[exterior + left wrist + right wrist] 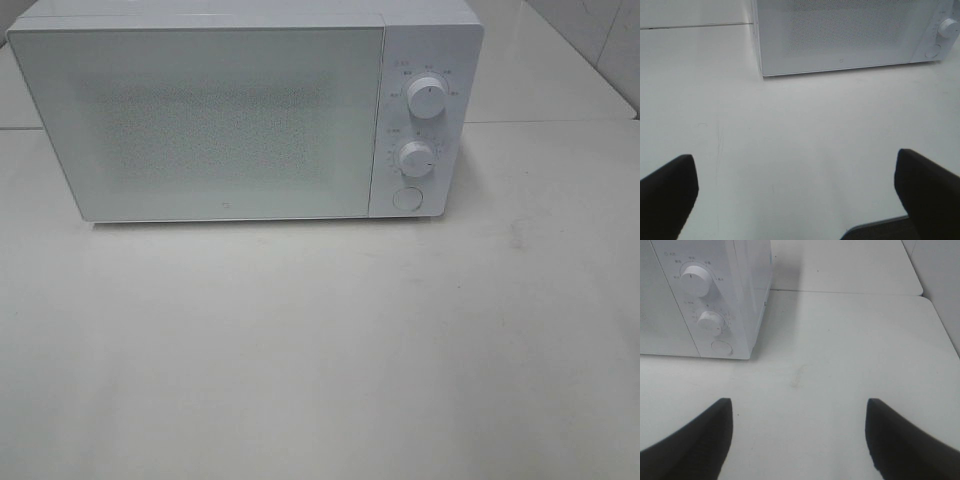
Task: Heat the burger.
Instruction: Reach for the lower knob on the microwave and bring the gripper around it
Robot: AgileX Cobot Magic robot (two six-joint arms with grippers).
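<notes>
Burger: not in sight in any view, neither on the table (pixel 320 350) nor in a claw. Whether it sits behind the shut door (pixel 210 120) of the microwave (pixel 430 30) cannot be told, since the frosted, dotted panel shows nothing through it. The microwave stands toward the table's far edge, with its control strip on the right end: upper knob (pixel 427 97), lower knob (pixel 415 157) and round button (pixel 406 197) stacked close together. Left gripper (pixel 795 157): jaws spread wide, nothing between them, hovering over bare table in front of the door's left end. Right gripper (pixel 799 402): jaws also spread and empty, low over the table near the microwave's front right corner. Risks as judged from here: starting the timer with no burger inside would run the oven empty, so the contents need checking first. A wide-spread claw going for the button could clip the lower knob just above it and shift a setting. A hard push could slide the light-looking box back toward the far edge. If the door springs open, it may strike the left gripper waiting in front. The smooth round knobs may slip under a loose pinch.
</notes>
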